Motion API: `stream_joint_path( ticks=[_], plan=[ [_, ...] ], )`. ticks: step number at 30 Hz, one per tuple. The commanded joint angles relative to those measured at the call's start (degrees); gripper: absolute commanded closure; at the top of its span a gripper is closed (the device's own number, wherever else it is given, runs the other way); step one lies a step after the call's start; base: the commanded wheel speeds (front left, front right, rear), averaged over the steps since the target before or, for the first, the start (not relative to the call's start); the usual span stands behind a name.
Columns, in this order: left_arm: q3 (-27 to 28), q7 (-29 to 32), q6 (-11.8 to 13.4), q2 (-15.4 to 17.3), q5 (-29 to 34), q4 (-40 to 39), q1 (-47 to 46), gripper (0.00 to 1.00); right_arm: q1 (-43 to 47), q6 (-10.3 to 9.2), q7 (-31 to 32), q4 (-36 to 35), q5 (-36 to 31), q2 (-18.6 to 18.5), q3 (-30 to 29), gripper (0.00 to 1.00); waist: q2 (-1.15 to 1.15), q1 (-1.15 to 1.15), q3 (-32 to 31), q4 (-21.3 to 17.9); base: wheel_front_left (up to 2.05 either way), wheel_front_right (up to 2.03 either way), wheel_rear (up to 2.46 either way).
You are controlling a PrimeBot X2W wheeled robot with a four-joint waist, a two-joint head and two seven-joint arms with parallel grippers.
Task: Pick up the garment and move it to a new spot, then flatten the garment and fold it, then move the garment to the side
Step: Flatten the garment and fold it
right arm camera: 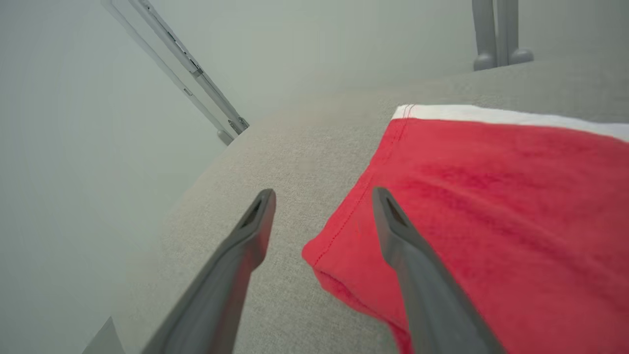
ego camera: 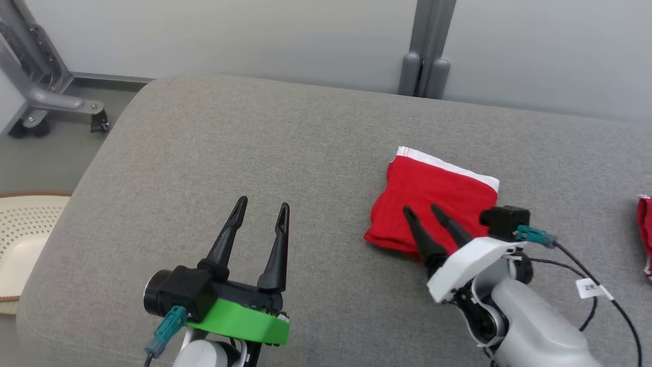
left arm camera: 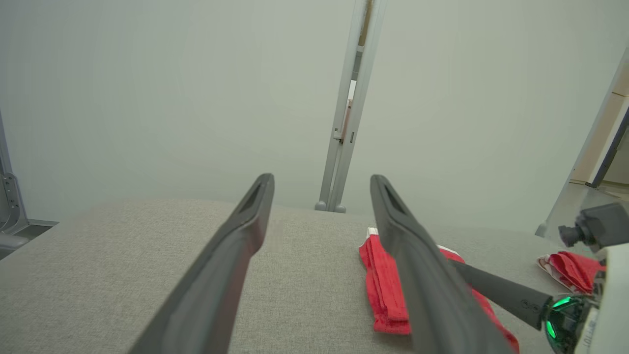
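Observation:
The garment is red with a white waistband and lies folded into a compact rectangle on the grey padded table, right of the middle. My right gripper is open over its near left corner. In the right wrist view the right gripper has one finger over the red garment and the other over bare table, holding nothing. My left gripper is open above bare table to the garment's left. The left wrist view shows the left gripper with the garment behind its right finger.
A second red cloth lies at the table's right edge and appears again as a red cloth in the left wrist view. A white perforated basket sits on the floor at left. A metal frame on casters and a grey post stand behind the table.

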Motion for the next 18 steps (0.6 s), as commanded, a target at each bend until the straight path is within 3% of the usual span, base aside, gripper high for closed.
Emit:
stream_joint_path(
  ticks=[1, 6, 11, 18],
  plan=[
    [0.5, 0.0, -0.3, 0.2, 0.3, -0.2, 0.8, 0.0, 1.2, -0.02, -1.9, -0.9, -2.7, -1.9, -0.8, 0.0, 0.0, 0.0, -1.3, -2.5, 0.0, 0.0, 0.0],
    [1.4, 0.0, 0.1, 0.2, 0.3, -0.9, 1.3, 0.0, 4.4, -0.02, -4.5, -4.6, -14.0, -4.6, -7.7, 0.0, 0.0, 0.0, -2.1, -5.4, 0.0, 0.0, 0.0],
    [3.0, 0.0, 0.9, 0.2, -1.5, -1.4, 2.2, 0.0, 10.3, -0.02, -4.6, -15.8, -24.6, -2.5, -17.0, 0.0, 0.0, 0.0, -2.2, -8.6, 0.0, 0.0, 0.0],
    [3.9, 0.0, 0.7, 0.2, 4.2, 0.1, 3.1, 0.0, 17.7, -0.03, -4.6, -26.5, -36.0, 1.7, -23.7, 0.0, 0.0, 0.0, -2.2, -11.6, 0.0, 0.0, 0.0]
  ],
)
